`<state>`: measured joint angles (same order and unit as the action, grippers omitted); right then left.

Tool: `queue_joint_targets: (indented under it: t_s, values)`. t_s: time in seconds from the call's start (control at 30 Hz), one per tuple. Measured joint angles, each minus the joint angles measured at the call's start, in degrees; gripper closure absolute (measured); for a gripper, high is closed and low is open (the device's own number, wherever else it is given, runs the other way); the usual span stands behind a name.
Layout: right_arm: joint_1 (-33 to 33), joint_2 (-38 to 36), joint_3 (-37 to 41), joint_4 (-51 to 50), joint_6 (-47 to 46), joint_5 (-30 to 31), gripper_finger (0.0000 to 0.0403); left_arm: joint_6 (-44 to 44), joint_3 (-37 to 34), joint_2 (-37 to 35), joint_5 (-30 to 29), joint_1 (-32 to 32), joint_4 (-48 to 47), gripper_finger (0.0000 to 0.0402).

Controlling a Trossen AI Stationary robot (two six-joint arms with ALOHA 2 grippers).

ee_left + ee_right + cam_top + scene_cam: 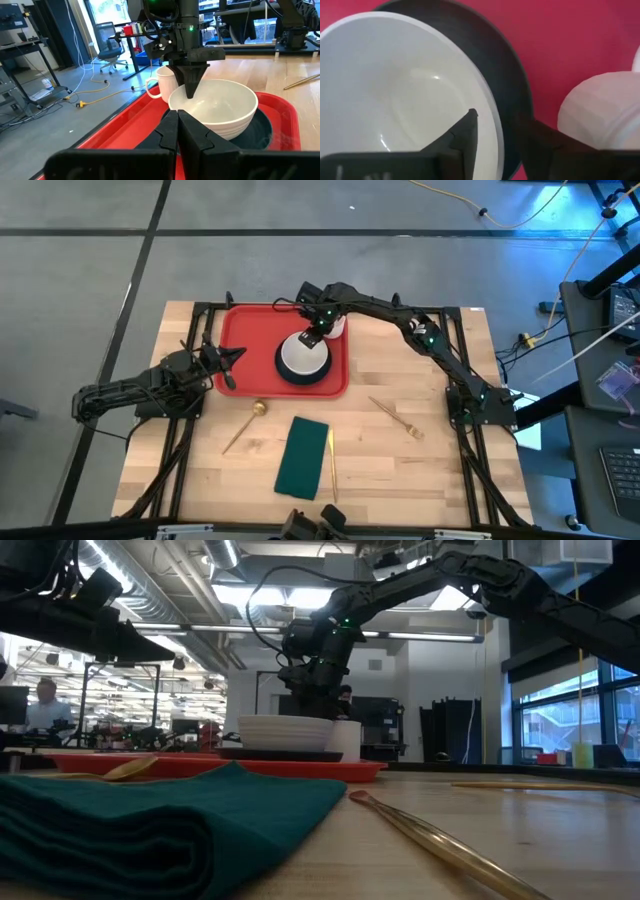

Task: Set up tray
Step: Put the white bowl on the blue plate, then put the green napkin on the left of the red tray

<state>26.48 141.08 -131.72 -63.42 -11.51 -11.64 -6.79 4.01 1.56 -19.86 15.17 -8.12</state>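
Tray holds a white bowl whose rim sits between the right gripper's part-open jaws, so lifting carelessly could snag and tip it onto the mug; left jaws are closed.

Red tray, white bowl on dark plate, dk-green napkin.

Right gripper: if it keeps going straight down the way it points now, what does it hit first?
Most likely the white bowl's rim. The right gripper points down, one finger inside the rim and one outside, jaws apart. Under the bowl is a dark plate on the red tray. Depth is hard to judge.
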Motion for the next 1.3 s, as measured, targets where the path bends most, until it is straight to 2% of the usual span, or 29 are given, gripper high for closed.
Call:
queue_joint_targets:
  t_s: [0.23,0.47,0.77,1.07,1.3]
  values:
    - [0.00,0.00,0.00,0.17,-0.07,0.02,0.0258,0.02,0.00,0.00,0.00,0.00,0.01,0.0397]
    - [-0.01,-0.02,0.00,1.15,-0.14,0.12,0.0256,0.02,0.00,0.01,0.00,0.00,0.01,0.0397]
    - [-0.02,-0.07,-1.76,4.18,1.69,4.51,0.0256,0.01,0.00,0.00,0.00,-0.02,0.01,0.0397]
    - [-0.04,-1.10,-3.28,9.96,2.78,4.29,0.0256,0.01,0.00,0.00,0.01,-0.01,0.00,0.0397]
    - [-1.33,-3.84,-3.29,7.65,5.80,3.47,0.0256,-0.45,0.00,0.02,-0.59,0.00,0.02,0.0397]
